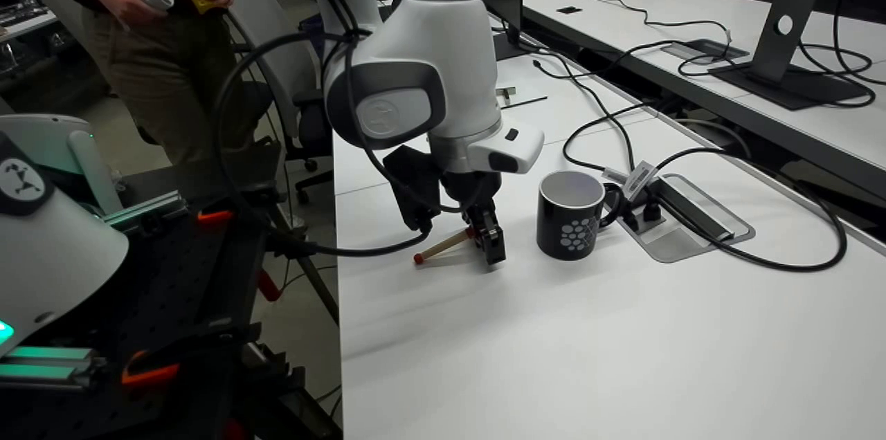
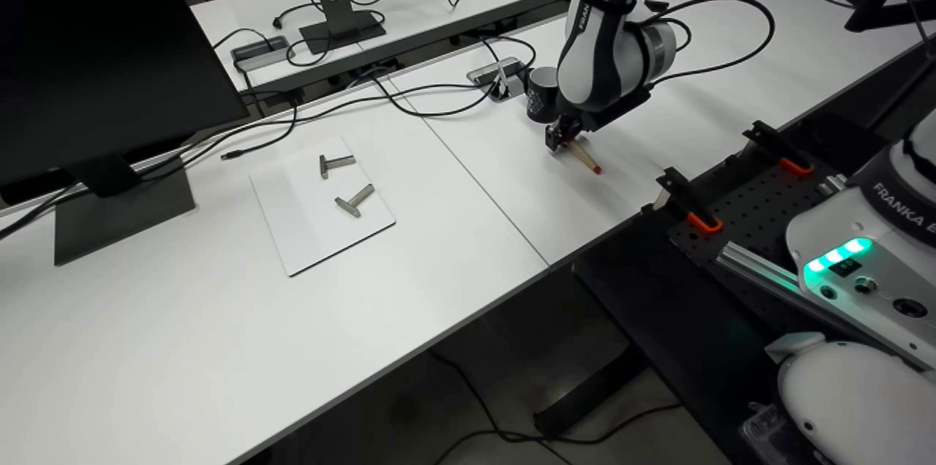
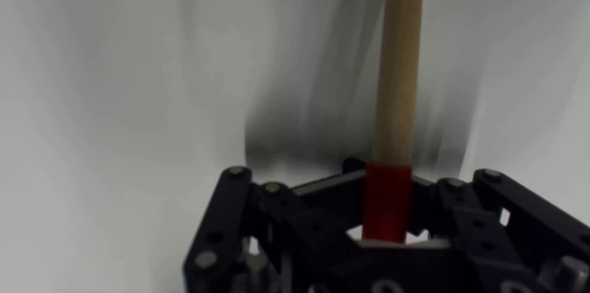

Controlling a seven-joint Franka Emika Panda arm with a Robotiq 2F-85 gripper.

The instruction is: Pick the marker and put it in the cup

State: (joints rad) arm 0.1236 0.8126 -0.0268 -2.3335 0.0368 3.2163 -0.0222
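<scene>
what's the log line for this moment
gripper: shut; marker: red end at gripper, hold unclear; mug: upright, apart from gripper; task: marker not yet in mug

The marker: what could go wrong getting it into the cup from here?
The gripper seems to hold the marker by one red end, so its long free part may swivel or slip. The cup stands close by and could be knocked by a sideways move.

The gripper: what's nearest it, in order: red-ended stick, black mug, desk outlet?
In an exterior view:
1. Red-ended stick: one end at it, extending left.
2. Black mug: standing to the right.
3. Desk outlet: farther right, beyond the mug.
</scene>
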